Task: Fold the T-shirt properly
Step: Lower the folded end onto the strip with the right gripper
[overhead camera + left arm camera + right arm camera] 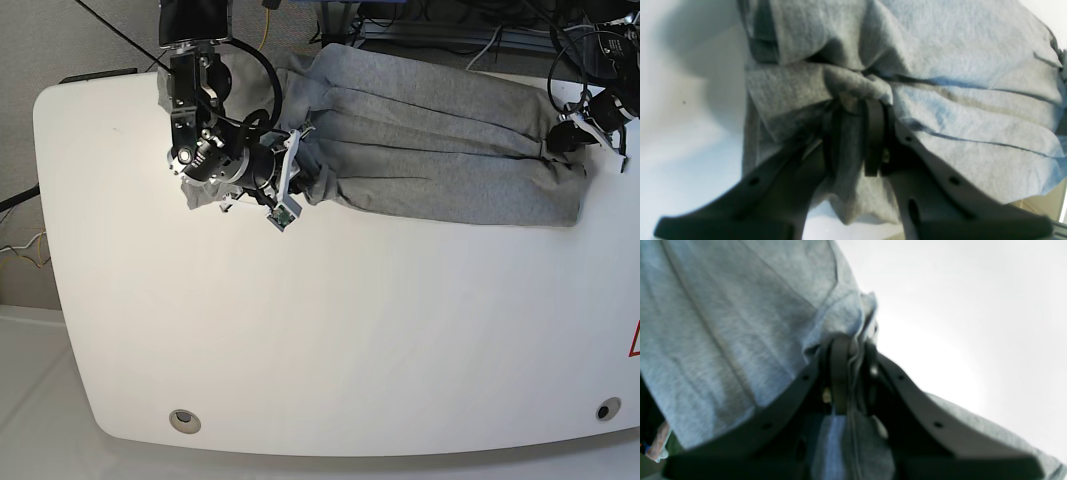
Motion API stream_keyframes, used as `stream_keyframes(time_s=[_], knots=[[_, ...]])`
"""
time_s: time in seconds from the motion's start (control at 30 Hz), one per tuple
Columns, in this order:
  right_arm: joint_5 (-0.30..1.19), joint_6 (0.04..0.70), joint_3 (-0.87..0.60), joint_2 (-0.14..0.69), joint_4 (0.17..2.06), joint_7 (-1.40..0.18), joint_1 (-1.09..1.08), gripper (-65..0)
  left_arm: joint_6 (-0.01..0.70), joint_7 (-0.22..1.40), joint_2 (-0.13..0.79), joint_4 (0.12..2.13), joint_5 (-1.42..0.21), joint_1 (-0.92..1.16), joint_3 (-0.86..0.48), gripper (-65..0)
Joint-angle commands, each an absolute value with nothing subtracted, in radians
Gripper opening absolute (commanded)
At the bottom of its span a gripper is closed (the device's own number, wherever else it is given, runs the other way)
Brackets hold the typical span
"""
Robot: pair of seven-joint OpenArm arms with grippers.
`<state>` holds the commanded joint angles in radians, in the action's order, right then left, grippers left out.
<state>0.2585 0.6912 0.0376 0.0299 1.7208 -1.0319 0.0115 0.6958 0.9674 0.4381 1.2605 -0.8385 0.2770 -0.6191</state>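
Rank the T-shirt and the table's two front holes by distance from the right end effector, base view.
1. T-shirt, clamped in the right end effector.
2. view-right hole, at the front corner.
3. view-left hole, at the opposite front corner.

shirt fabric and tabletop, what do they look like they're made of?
T-shirt: looks like soft heather-grey knit, probably cotton jersey; matte, flecked, fuzzy up close, bunching into folds where each pincer (left, right) clamps it.
Table: smooth white hard surface, slight sheen, likely laminate or painted board; can't tell which.
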Motion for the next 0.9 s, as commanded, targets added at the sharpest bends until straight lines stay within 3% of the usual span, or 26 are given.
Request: stream_keyframes(time_s=[0.4,0.7,0.9], knots=[[0.257,0.676,0.036,0.035,1.712,-1.032,-0.002,-59.1,0.696,0.967,0.438,1.260,-0.839,0.278,-0.619,-54.1],[0.257,0.518,0.041,0.067,1.715,-1.032,-0.024,-59.1,0.696,0.967,0.438,1.260,-0.839,0.278,-0.619,-54.1],[0.257,0.470,0.041,0.081,1.716,-1.032,-0.024,-59.1,0.696,0.967,0.437,1.260,-0.839,0.280,-0.619,-54.1]])
